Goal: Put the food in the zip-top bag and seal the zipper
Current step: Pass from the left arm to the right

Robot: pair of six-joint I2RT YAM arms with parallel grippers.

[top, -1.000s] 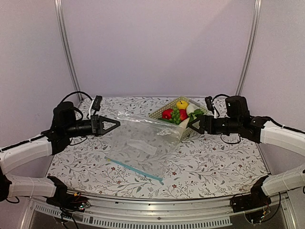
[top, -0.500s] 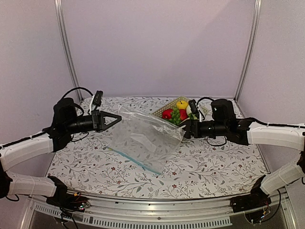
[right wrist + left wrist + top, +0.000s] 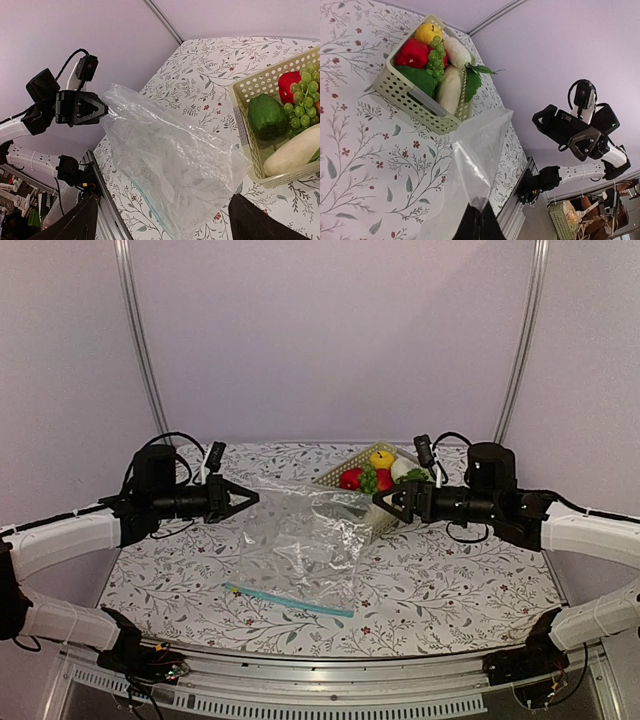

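zip-top bag [image 3: 300,540] is hanging from the left end effector [image 3: 253,499] pinching its corner, zipper [image 3: 290,598] lying on the worktop [image 3: 450,580], while the right end effector [image 3: 385,504] is gaping wide beside the basket [image 3: 330,478] holding the food [image 3: 380,470].

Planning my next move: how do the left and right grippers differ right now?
The left gripper is shut, pinching a corner of the zip-top bag; the right gripper is open, gripping nothing. The left sits away from the basket; the right is close by it. Both point inward at the bag.
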